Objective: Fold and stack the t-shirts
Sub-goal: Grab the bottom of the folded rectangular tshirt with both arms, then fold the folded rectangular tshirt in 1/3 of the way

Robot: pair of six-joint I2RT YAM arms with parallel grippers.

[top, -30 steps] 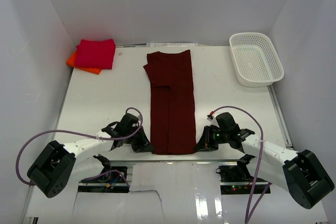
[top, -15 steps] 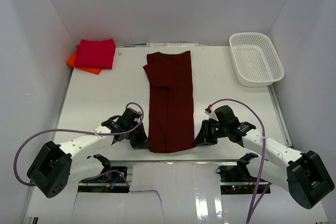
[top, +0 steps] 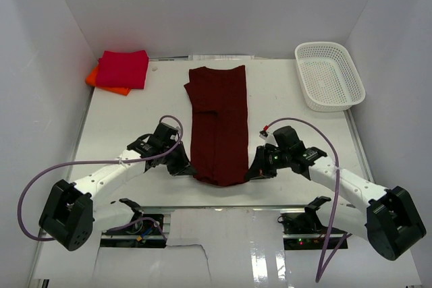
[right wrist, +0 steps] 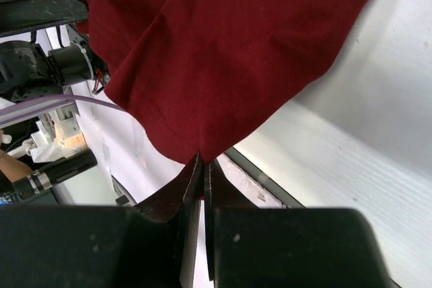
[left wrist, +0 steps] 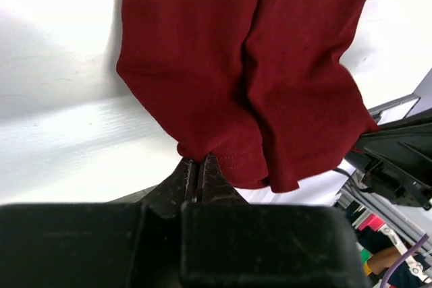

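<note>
From above, the maroon shirt (top: 217,126) is lying as a long folded strip on the table (top: 135,126), well left of the basket (top: 329,79), with its far end about level with the basket and its near end reaching toward the arm bases. The left gripper (top: 185,168) is gripping the near corner on the side away from the basket. The right gripper (top: 251,173) is gripping the near corner on the basket's side. The red shirt (top: 123,69) is sitting folded on the orange shirt (top: 91,77), far left of the basket beyond the maroon shirt. In the left wrist view, the left gripper's (left wrist: 199,163) jaws are pressing together on the shirt's (left wrist: 236,65) hem corner, and the cloth is spreading away from the fingertips and sagging in soft folds. In the right wrist view, the right gripper's (right wrist: 204,163) jaws are likewise clamping a pointed corner of the shirt (right wrist: 229,52), which is fanning out beyond the tips.
</note>
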